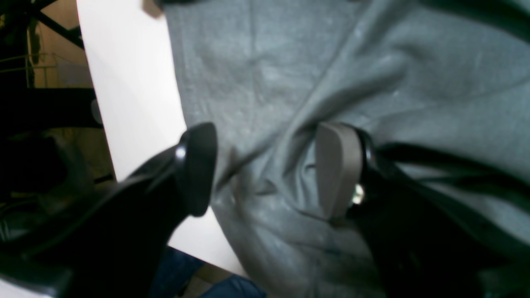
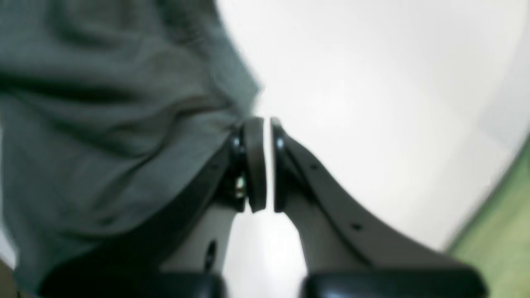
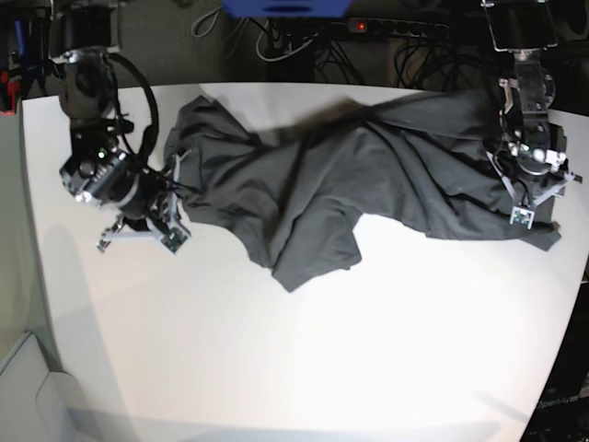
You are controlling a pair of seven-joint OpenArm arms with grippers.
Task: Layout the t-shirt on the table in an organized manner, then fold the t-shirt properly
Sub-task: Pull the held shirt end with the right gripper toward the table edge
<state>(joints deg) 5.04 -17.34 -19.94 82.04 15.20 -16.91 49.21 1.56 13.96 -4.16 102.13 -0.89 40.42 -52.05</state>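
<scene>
Cloth lies bunched across the far half of the table [image 3: 304, 368], the near half bare. The t-shirt [image 3: 313, 184] runs its long axis from 9 to 3 o'clock in the base view, a flap hanging toward 6 o'clock at the middle. The right gripper [image 3: 173, 204] sits at the shirt's 9 o'clock end; its wrist view shows the jaws nearly closed with a thin gap and the cloth edge beside them, and I cannot tell if any is pinched. The left gripper [image 1: 265, 169] is over the 3 o'clock end, jaws wide apart astride a wrinkle, holding nothing. Both ends lie near the table's side edges, so I judge spreading room lies toward 6 o'clock
</scene>
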